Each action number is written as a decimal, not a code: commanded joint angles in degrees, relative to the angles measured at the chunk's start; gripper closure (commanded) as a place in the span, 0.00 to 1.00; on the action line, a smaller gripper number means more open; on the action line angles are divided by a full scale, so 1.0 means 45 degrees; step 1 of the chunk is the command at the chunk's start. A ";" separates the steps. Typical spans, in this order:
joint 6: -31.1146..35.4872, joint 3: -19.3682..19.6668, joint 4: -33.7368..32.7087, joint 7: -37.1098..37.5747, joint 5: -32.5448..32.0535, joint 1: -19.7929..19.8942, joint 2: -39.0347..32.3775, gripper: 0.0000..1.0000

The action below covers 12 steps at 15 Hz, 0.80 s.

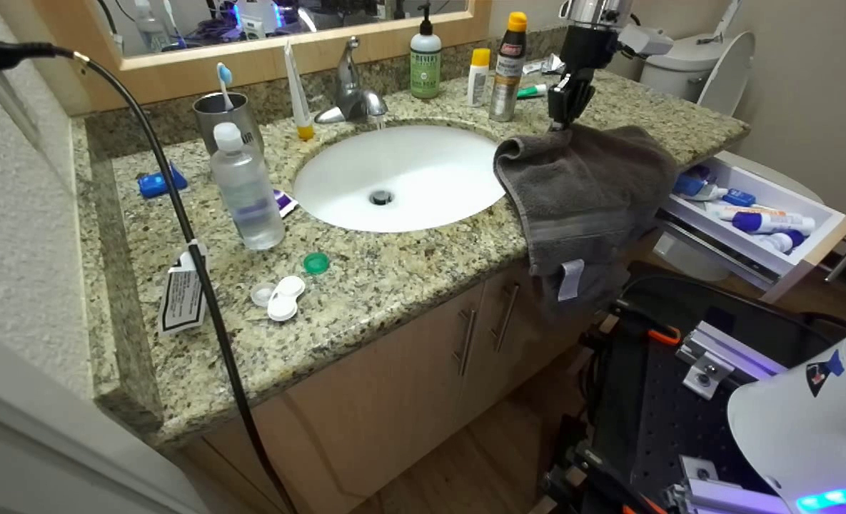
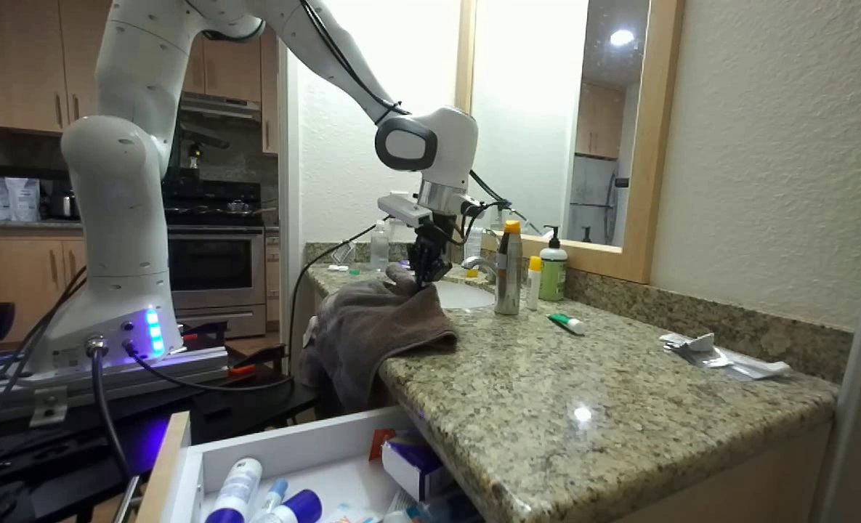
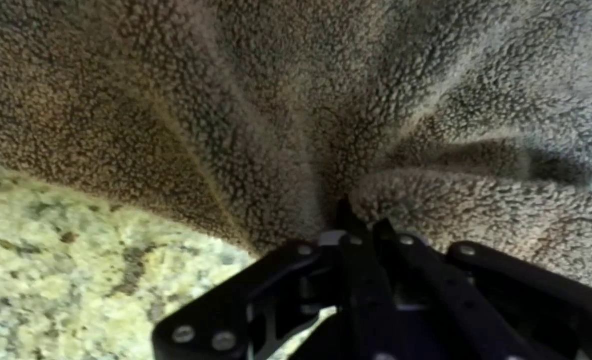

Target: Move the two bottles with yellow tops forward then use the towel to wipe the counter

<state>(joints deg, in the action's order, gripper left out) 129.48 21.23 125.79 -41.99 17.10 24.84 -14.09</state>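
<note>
towel (image 1: 590,189), one, seemingly tight in one clamped gripper (image 3: 363,219), near two yellow-topped bottles (image 1: 477,80) (image 1: 508,70)

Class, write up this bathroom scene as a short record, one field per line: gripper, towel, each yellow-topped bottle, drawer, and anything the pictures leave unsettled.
Gripper: shut on the towel
Towel: pinched beside the sink, partly on the counter, partly hanging over its front edge
Taller yellow-topped bottle: upright on the counter
Shorter yellow-topped bottle: upright, between the taller one and the soap bottle
Drawer: open, toiletries inside
Unsettled: whether wiping has begun
</note>
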 commanded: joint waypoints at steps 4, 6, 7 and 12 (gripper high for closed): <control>-0.1081 -0.0071 -0.4272 0.2553 0.0956 0.2257 -0.3236 0.99; -0.0917 -0.0188 -0.5409 0.3842 0.0654 0.2895 -0.4229 0.99; -0.0905 -0.0210 -0.5931 0.4455 0.0458 0.3164 -0.4659 0.99; -0.1359 -0.0158 -0.8763 0.7155 -0.0253 0.4386 -0.6461 0.99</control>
<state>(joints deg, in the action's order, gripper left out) 125.14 21.22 95.41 -15.51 17.92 40.64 -37.05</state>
